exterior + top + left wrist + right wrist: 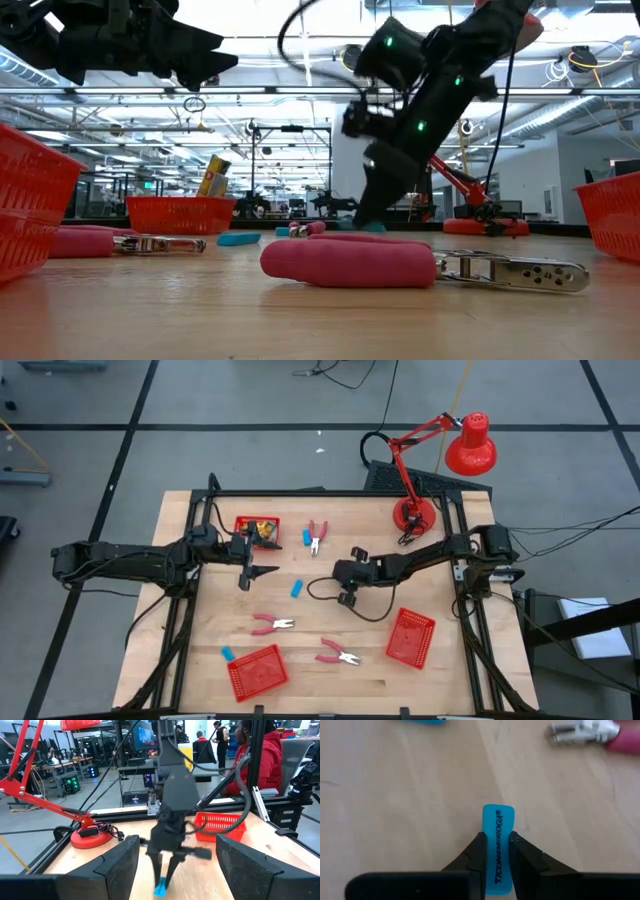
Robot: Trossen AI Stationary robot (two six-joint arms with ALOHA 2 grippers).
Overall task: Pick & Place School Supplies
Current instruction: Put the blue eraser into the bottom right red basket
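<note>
Blue eraser [498, 849] — pinched, apparently off-table

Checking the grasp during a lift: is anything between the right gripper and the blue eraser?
Nothing visible. The right gripper is shut on the blue eraser, fingers pressed against both its sides, just above the table. The left gripper waits open nearby.

Three red mesh baskets [410, 636] and a red desk lamp [470, 445] occupy the table [340, 680].
</note>
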